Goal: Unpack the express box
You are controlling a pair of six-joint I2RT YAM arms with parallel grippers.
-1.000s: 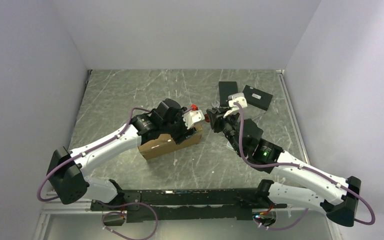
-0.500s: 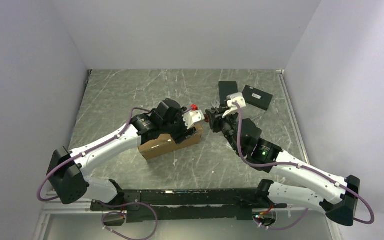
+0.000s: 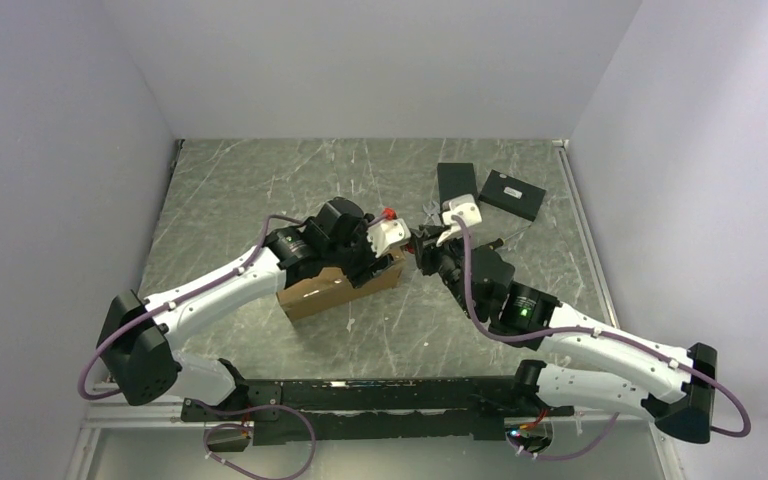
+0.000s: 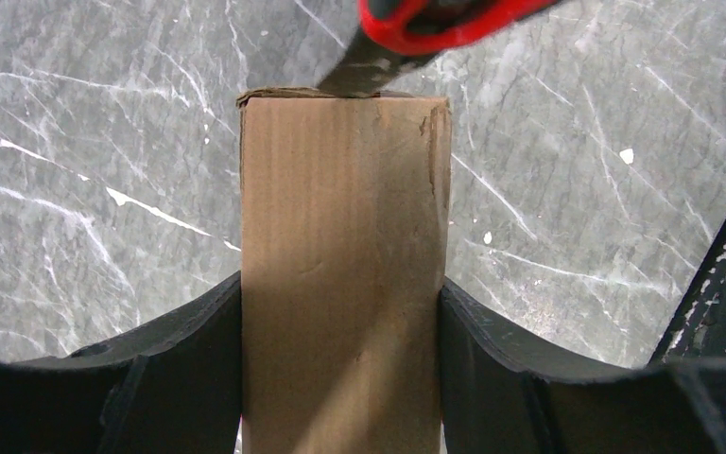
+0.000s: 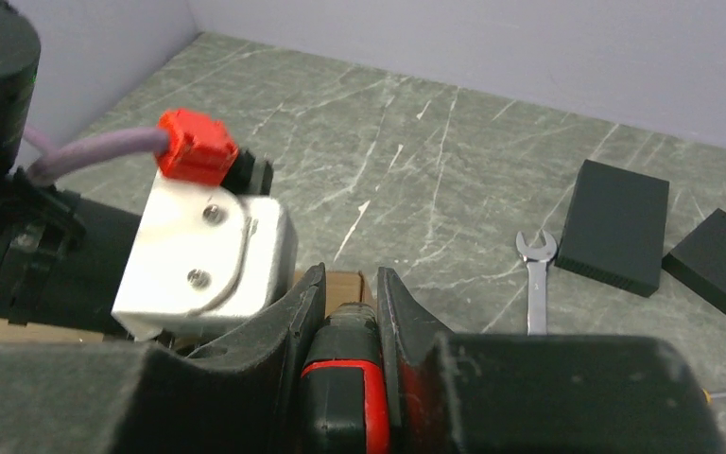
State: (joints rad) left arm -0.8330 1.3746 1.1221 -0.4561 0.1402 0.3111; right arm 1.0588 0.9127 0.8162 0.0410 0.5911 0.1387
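You have the express box [image 3: 335, 288] clamped across its narrow width in the left gripper [image 4: 343, 322], its long axis running straight out from that hand, while the right gripper [image 5: 345, 307], closed on a red-and-black tool [image 5: 342, 383], faces the box's far end, tool tip at that edge.

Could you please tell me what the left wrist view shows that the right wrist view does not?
Only the left wrist view shows the left tool clamping the express box by both sides. Only the right wrist view shows the right tool gripping a red-and-black implement, plus a black box, a second black box and a wrench beyond. Both show the implement's red part, some brown cardboard and the marbled table.
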